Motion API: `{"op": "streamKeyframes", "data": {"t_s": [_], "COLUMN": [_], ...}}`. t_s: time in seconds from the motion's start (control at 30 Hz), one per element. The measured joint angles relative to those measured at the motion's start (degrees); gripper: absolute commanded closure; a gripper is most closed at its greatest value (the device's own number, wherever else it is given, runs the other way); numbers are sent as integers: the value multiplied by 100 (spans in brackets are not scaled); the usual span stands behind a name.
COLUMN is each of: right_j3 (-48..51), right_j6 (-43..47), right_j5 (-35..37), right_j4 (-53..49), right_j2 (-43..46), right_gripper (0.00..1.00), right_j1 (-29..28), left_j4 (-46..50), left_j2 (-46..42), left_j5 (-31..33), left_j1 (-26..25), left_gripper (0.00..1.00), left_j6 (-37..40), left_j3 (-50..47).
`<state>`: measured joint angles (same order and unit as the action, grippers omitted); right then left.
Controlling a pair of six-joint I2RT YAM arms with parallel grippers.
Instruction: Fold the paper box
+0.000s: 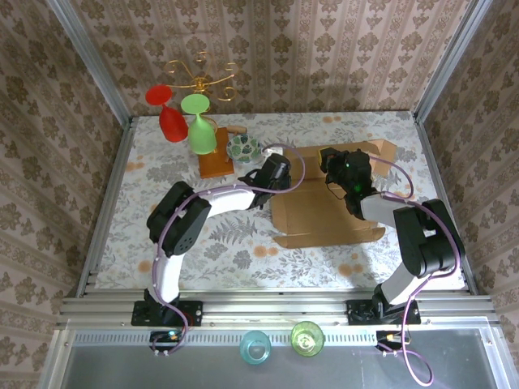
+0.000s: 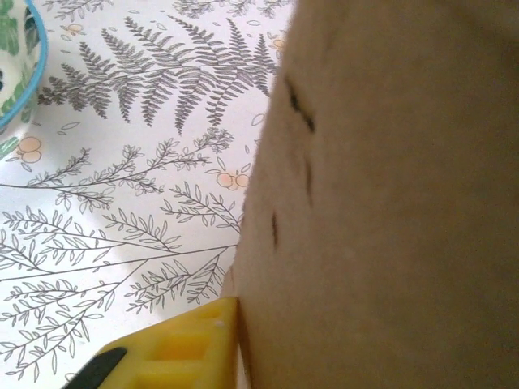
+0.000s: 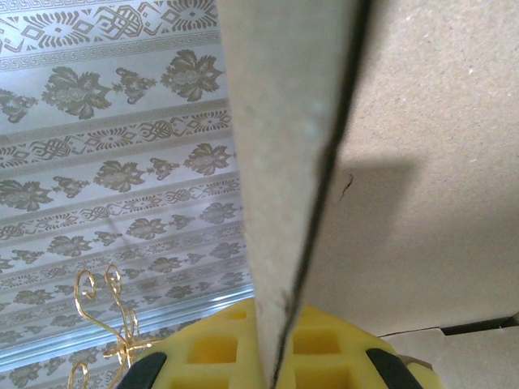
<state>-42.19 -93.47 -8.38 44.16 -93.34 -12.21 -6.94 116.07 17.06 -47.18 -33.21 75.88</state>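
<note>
The paper box [image 1: 324, 212] is a tan cardboard sheet lying right of the table's middle, with flaps raised at its far side. My left gripper [image 1: 276, 173] is at the box's left edge. In the left wrist view, one yellow finger [image 2: 190, 344] presses against a cardboard wall [image 2: 389, 203]; the other finger is hidden behind that wall. My right gripper [image 1: 349, 168] is at the far flap. In the right wrist view, the yellow pads [image 3: 219, 352] are shut on a flap [image 3: 284, 162] seen edge-on, and another panel [image 3: 430, 162] is to the right.
A reddish wooden board [image 1: 216, 164] stands at the back left with a red glass [image 1: 169, 113] and a green glass [image 1: 199, 126]. Behind them is a gold wire stand [image 1: 200, 79]. A patterned bowl [image 1: 242, 147] [image 2: 16, 73] sits close to the left gripper. Two cups [image 1: 280, 344] sit on the near rail.
</note>
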Motion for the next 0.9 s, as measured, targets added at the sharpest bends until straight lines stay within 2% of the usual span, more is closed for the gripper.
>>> {"op": "streamKeyframes", "data": {"t_s": [0.1,0.3,0.37,0.47,0.73,0.83,0.9], "right_j3": [0,-50,-74,-103,-195,-448,-691], "right_j6": [0,2,2,0,289,636,881], "right_j5": [26,26,26,24,-343,-531,-616], "right_j4": [0,-103,-140,-214,-1224,-1987,-2509], "right_j2": [0,0,2,2,315,684,955], "right_gripper": [100,99,96,86,42,35,34], "right_j1": [-13,-24,-37,-52,-70,136,302], "left_j4": [225,564,640,782,787,667,645], "left_j2": [13,22,24,26,52,-98,-271], "left_j5": [164,428,494,568,955,1019,1032], "left_j1": [-4,-44,-48,-57,-48,7,79], "left_gripper": [100,100,100,100,100,100,100], "left_j6": [39,57,57,59,413,616,723], "left_j3": [101,256,278,345,295,55,-177]}}
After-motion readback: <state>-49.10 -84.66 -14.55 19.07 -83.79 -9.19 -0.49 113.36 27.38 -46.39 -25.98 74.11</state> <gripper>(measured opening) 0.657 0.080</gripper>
